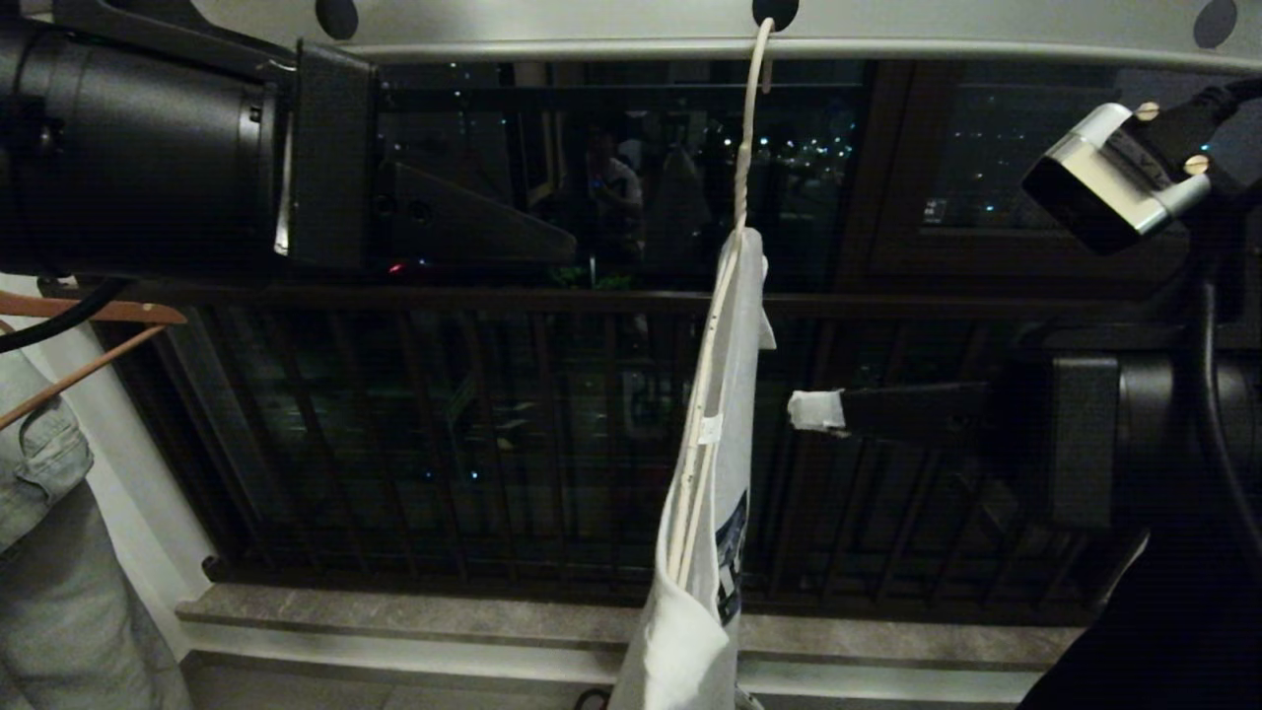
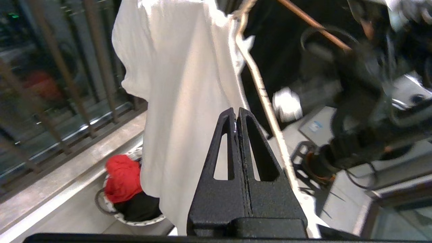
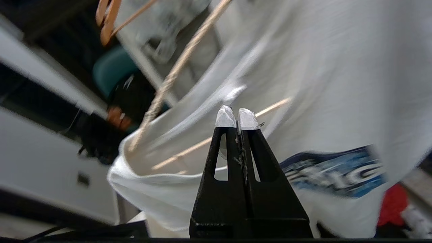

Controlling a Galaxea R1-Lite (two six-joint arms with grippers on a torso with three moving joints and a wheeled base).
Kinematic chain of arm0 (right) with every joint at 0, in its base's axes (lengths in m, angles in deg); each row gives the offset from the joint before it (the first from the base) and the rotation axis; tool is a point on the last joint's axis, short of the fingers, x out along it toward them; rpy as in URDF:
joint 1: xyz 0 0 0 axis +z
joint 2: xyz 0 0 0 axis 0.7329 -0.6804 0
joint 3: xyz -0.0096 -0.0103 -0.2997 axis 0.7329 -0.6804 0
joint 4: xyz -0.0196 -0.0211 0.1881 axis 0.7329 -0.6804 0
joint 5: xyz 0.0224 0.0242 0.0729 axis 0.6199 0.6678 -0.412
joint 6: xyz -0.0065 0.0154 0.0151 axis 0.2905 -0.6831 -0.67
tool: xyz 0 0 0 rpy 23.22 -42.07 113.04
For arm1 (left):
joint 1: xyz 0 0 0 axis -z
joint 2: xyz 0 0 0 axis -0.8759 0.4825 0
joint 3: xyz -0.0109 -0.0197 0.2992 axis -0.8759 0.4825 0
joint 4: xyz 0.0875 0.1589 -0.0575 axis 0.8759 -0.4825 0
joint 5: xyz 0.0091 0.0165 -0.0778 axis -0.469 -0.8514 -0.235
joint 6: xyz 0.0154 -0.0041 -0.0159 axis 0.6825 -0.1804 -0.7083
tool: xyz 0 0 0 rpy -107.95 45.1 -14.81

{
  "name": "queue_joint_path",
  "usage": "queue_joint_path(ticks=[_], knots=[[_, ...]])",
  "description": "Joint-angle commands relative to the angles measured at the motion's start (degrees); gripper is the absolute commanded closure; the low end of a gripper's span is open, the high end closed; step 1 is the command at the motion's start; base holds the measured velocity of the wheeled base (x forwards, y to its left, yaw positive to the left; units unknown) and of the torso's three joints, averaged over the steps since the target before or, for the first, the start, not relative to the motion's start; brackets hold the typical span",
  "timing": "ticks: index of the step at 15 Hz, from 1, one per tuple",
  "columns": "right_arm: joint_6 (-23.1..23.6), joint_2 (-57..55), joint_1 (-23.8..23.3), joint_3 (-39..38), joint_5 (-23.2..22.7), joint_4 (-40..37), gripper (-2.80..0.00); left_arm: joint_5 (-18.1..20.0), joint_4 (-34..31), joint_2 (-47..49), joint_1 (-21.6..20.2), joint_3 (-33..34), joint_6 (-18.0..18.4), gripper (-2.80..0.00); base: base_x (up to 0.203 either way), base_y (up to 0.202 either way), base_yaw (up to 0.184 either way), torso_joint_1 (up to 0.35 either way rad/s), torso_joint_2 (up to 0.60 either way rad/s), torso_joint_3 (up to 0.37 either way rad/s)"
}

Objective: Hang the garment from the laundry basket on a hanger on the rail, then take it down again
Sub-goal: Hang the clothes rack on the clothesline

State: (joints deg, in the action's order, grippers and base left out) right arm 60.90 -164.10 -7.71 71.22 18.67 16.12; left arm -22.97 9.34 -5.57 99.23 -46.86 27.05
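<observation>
The white T-shirt garment [image 1: 715,444] hangs edge-on from the thin white hanger [image 1: 749,128], whose hook sits in a hole of the pale rail [image 1: 592,35]. My right gripper [image 1: 813,409] is shut and empty, its white-taped tips just right of the shirt. It points at the cloth [image 3: 320,77] above the blue print [image 3: 337,172]. My left gripper [image 1: 567,242] is shut and empty, up left of the hanger neck. In the left wrist view it [image 2: 236,111] faces the shirt [image 2: 175,84] and the hanger wire [image 2: 266,101]. The laundry basket [image 2: 141,221] stands on the floor below.
A pale denim garment [image 1: 39,493] on brown wooden hangers [image 1: 89,311] hangs at far left. The dark balcony railing [image 1: 444,444] and stone sill [image 1: 394,611] run behind the shirt. Red cloth [image 2: 123,177] and dark cloth lie in the basket.
</observation>
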Motion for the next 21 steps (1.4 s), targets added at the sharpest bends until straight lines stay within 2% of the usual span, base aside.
queue_joint_path(ticks=[1,4,7,11,15,21], knots=[[-0.10,-2.75,4.62,0.20,2.20,0.23,0.00,-1.31,-0.04,2.24,0.03,-0.61,0.05,0.00,0.000,0.000,0.000,0.000,0.00,0.000],[-0.07,-3.71,8.27,0.92,3.71,0.33,0.00,-1.62,0.00,2.49,0.15,-0.79,0.05,0.00,0.000,0.000,0.000,0.000,0.00,0.000],[-0.12,-3.78,10.02,1.83,4.74,0.29,0.00,-2.87,0.00,2.51,0.12,-0.88,0.20,0.00,0.000,0.000,0.000,0.000,0.00,0.000],[-0.03,-5.64,12.77,3.39,8.75,0.16,0.00,-3.64,0.00,2.68,0.15,-1.57,0.14,0.00,0.000,0.000,0.000,0.000,0.00,0.000],[-0.12,-5.89,12.79,3.33,11.66,-0.09,0.00,-3.45,-0.09,2.27,1.70,-3.15,0.02,0.00,0.000,0.000,0.000,0.000,0.00,0.000],[-0.60,-2.00,12.37,1.15,13.55,-2.71,0.00,-3.52,0.00,2.32,4.37,-3.42,0.05,0.00,0.000,0.000,0.000,0.000,0.00,0.000]])
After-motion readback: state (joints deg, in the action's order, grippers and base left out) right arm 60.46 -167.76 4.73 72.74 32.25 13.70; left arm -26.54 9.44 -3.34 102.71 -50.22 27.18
